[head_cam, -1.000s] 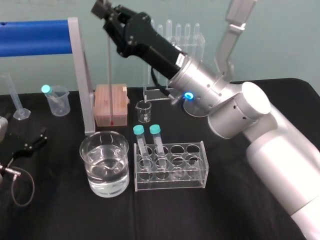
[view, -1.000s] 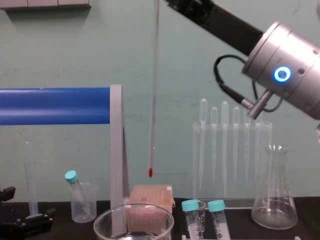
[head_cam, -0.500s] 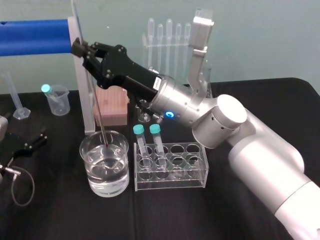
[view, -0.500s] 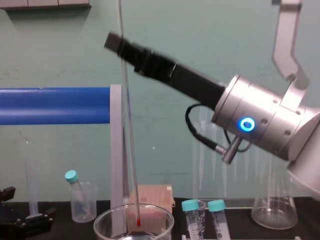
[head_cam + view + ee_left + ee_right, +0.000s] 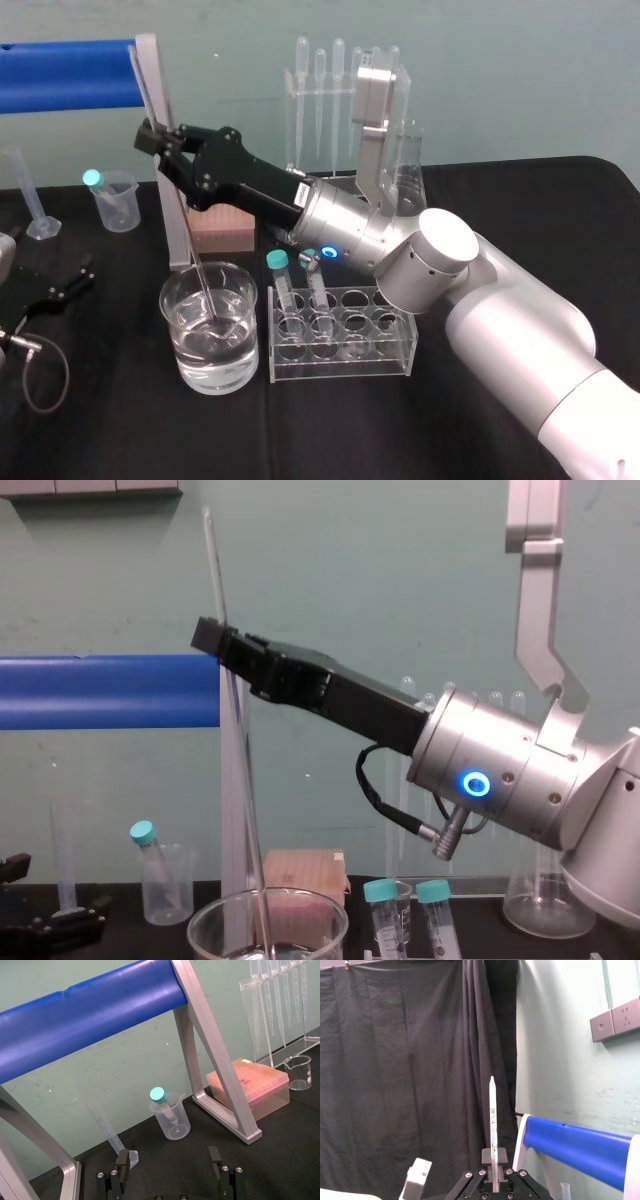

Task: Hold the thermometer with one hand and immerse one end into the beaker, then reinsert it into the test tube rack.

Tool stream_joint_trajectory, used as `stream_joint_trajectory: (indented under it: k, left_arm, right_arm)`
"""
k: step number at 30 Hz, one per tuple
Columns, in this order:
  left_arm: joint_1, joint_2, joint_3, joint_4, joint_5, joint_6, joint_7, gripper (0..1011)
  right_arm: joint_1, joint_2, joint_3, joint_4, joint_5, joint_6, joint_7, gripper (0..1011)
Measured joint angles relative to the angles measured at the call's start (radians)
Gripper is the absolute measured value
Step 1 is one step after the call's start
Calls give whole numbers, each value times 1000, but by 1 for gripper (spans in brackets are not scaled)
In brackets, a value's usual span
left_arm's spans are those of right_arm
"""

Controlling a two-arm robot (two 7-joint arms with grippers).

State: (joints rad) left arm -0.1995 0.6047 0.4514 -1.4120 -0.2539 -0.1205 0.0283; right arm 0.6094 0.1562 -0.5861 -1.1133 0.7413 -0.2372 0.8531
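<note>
1. Right gripper (image 5: 160, 140) reaches in over the table from the robot's right. Its black fingers are clamped on the thermometer (image 5: 196, 258), well below the rod's upper end.
2. From that grip the thermometer runs on a slant. Its upper end leans up and to the robot's left, in front of the blue bar (image 5: 65, 75). Its lower length passes down through the mouth of the beaker (image 5: 166, 300).
3. Inside the beaker the reddish tip sits down at the clear liquid; whether it touches the glass cannot be told.
4. On the black tabletop (image 5: 460, 190) the beaker stands upright, partly filled, just beside the left end of the test tube rack (image 5: 395, 345).
5. Two teal-capped tubes (image 5: 278, 262) stand in the rack's left holes.
6. Behind the beaker are a pink box (image 5: 225, 228) and the grey leg of the blue bar's frame, with a pipette stand (image 5: 335, 85) farther back.
7. Left gripper (image 5: 170, 1176) lies low at the table's left side, well apart from the beaker, fingers spread and holding nothing.
</note>
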Motion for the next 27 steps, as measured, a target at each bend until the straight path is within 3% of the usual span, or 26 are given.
stream_joint_trajectory:
  k: [13, 27]
  left_arm:
    - [0, 0, 0, 0, 0, 0, 0, 1008]
    - [0, 0, 0, 0, 0, 0, 0, 1008]
  right_arm:
    - [0, -6, -18, 53, -27, 4, 20, 58]
    - [-3, -7, -16, 56, -29, 8, 21, 58]
